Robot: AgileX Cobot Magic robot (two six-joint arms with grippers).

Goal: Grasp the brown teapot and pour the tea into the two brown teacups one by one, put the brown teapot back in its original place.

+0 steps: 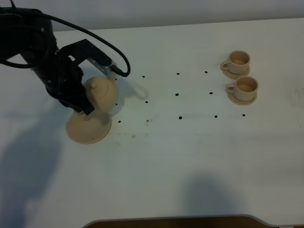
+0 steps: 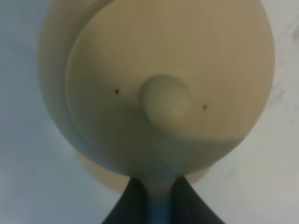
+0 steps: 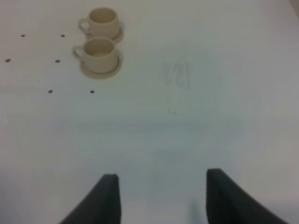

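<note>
The brown teapot hangs just above its wide round saucer at the table's left, tilted a little. My left gripper is shut on its loop handle; in the left wrist view the two dark fingers pinch the handle below the knobbed lid. The two brown teacups stand on small saucers at the far right, also seen from the right wrist as two cups. My right gripper is open over bare table, well away from the cups.
Small black dots mark the white table between teapot and cups. A black cable loops off the left arm above the teapot. The table's front edge runs along the near side.
</note>
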